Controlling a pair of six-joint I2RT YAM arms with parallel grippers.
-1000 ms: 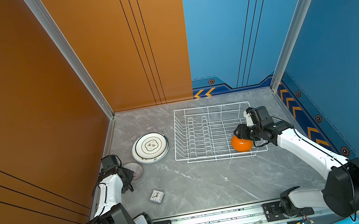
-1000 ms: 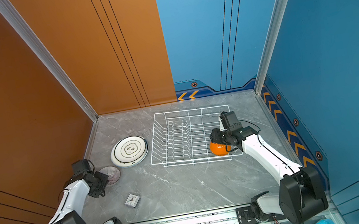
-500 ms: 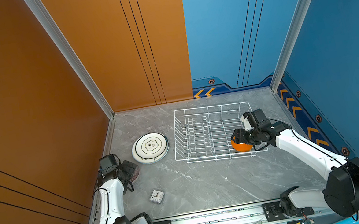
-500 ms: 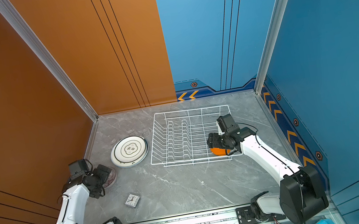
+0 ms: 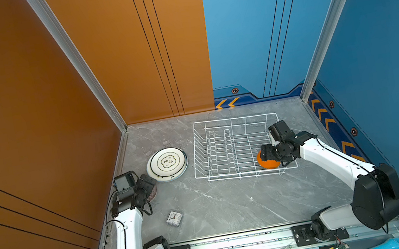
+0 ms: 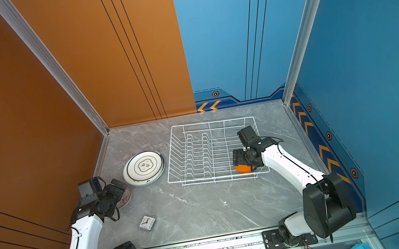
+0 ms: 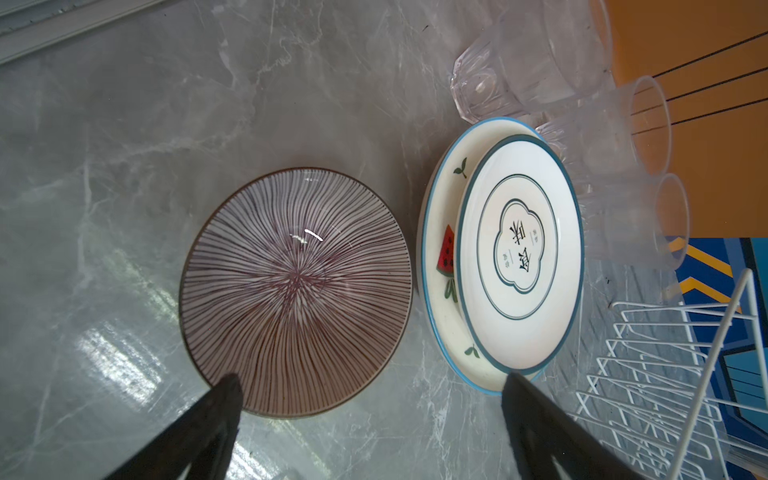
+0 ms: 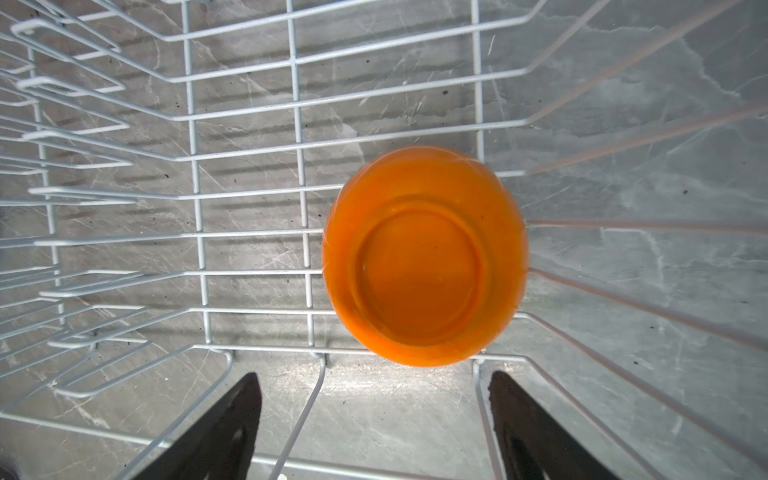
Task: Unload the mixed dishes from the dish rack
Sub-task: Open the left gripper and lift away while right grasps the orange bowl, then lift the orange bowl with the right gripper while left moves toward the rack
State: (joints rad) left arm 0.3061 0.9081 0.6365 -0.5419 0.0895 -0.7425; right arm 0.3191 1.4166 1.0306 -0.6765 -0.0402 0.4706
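One round orange bowl (image 8: 424, 257), wire rack (image 5: 227, 150)

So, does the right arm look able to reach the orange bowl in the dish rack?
Probably yes: the right gripper hangs open right over the orange bowl, with nothing between; corner wires of the dish rack beside it might crowd the grasp.

Bright, even overhead light. White glare pools on the glossy desk (image 7: 120, 361) beside the left pincer (image 7: 370, 380); dish rack (image 8: 296, 104) wires throw soft shadows, blurring nearest the lens.
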